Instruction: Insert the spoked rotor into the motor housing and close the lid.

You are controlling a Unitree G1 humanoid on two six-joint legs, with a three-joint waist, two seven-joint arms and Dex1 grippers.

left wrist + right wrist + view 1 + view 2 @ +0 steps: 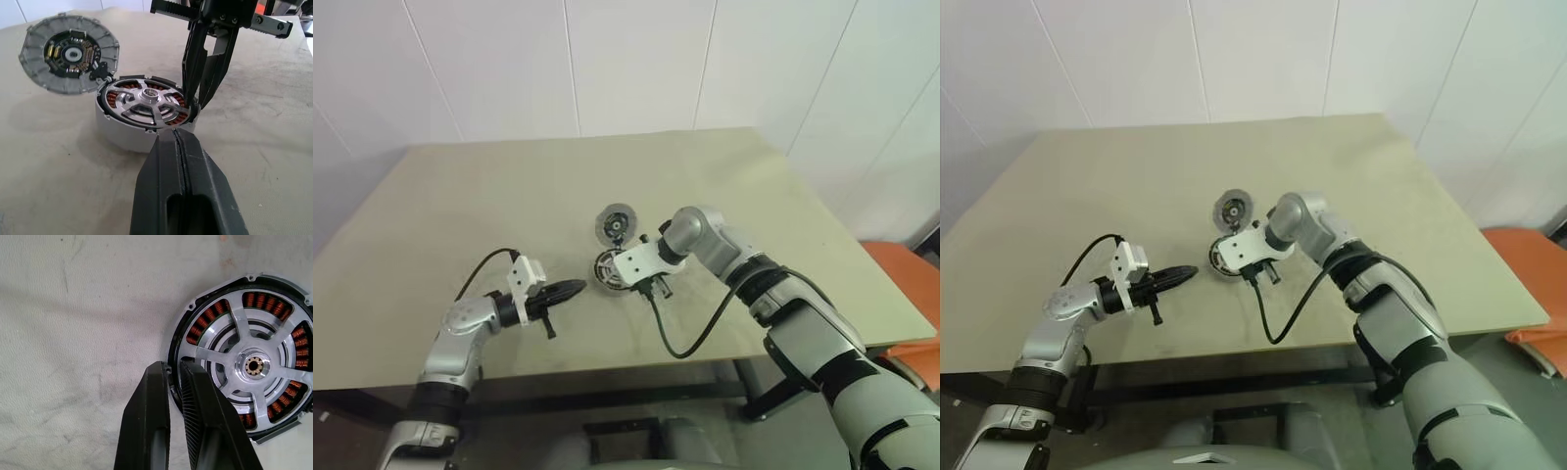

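Nearest the robot, the left gripper (570, 289) hovers over the table (431, 215) at about eight o'clock from the motor parts, its smooth black fingers pressed together on nothing and aimed at the work, probably kept clear yet ready to steady it. Just beyond, the right gripper (173, 382) points steeply down at the near rim of the housing (120, 134); its jaws are narrow, one finger outside the wall and one ribbed finger just inside, pinching the rim, likely to hold the case still or nudge the wheel square. The rotor (252, 367) already sits in the housing: bright machined spokes radiate from a small hub, reddish-copper windings show between them, and a dark ring runs round the edge. The housing is a short matte silvery-grey cylinder standing flat on the faintly scuffed beige tabletop. Farther off, at about twelve o'clock and touching the housing's far edge, the lid (68, 54) stands tilted open, a segmented grey disc whose inner face carries a round circuit board; I judge closing it to be the step left.
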